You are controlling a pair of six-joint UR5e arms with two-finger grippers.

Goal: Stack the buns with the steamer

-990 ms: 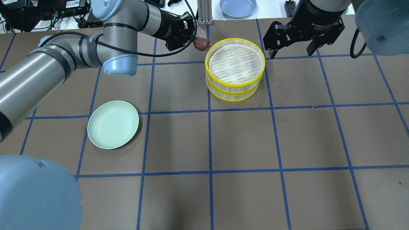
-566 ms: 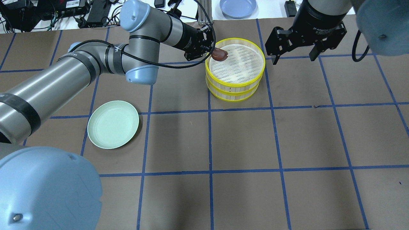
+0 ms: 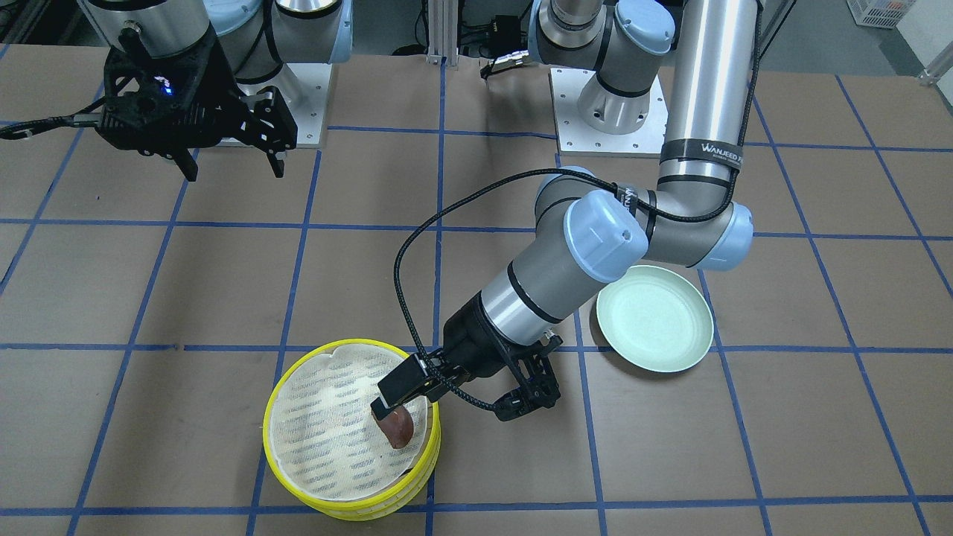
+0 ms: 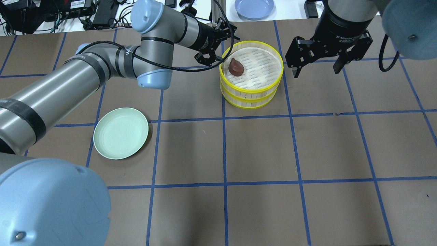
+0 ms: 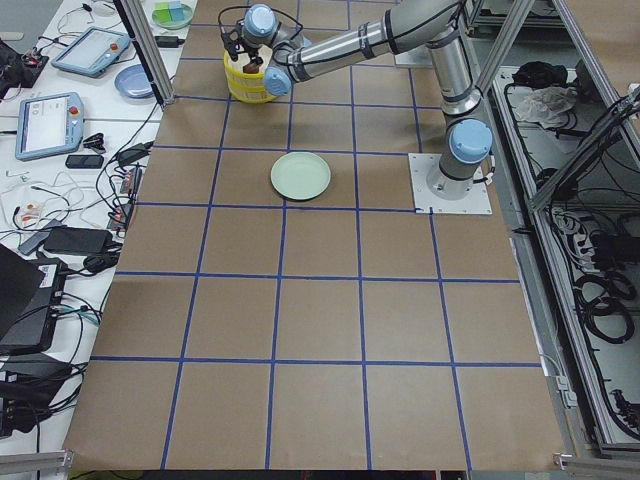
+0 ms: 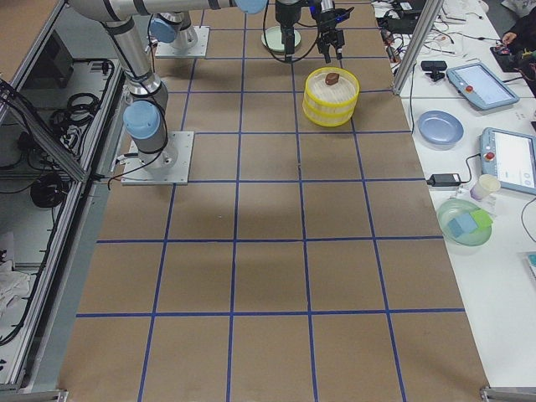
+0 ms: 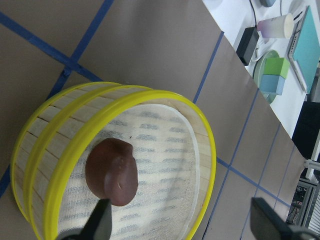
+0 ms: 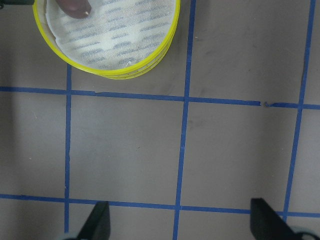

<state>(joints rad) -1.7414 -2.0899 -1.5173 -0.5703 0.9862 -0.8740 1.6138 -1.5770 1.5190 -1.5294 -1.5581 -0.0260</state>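
Two yellow-rimmed steamer trays (image 4: 252, 91) stand stacked at the far middle of the table. The dark reddish-brown bun (image 4: 236, 67) lies on the white liner of the top tray, near its left side. It also shows in the front view (image 3: 398, 429) and the left wrist view (image 7: 112, 171). My left gripper (image 4: 220, 47) is open and empty, its jaws spread just left of the steamer's rim. My right gripper (image 4: 315, 67) is open and empty above the table, right of the steamer. The cream-yellow bun is out of view.
An empty pale green plate (image 4: 121, 133) lies on the left side of the table. A blue plate (image 4: 254, 7) sits on the white bench beyond the far edge. Blue tape lines grid the brown table (image 4: 259, 150).
My left gripper carried the brown bun from left of the steamer over the top tray, then opened. The bun now lies in the tray. My right gripper shifted slightly.
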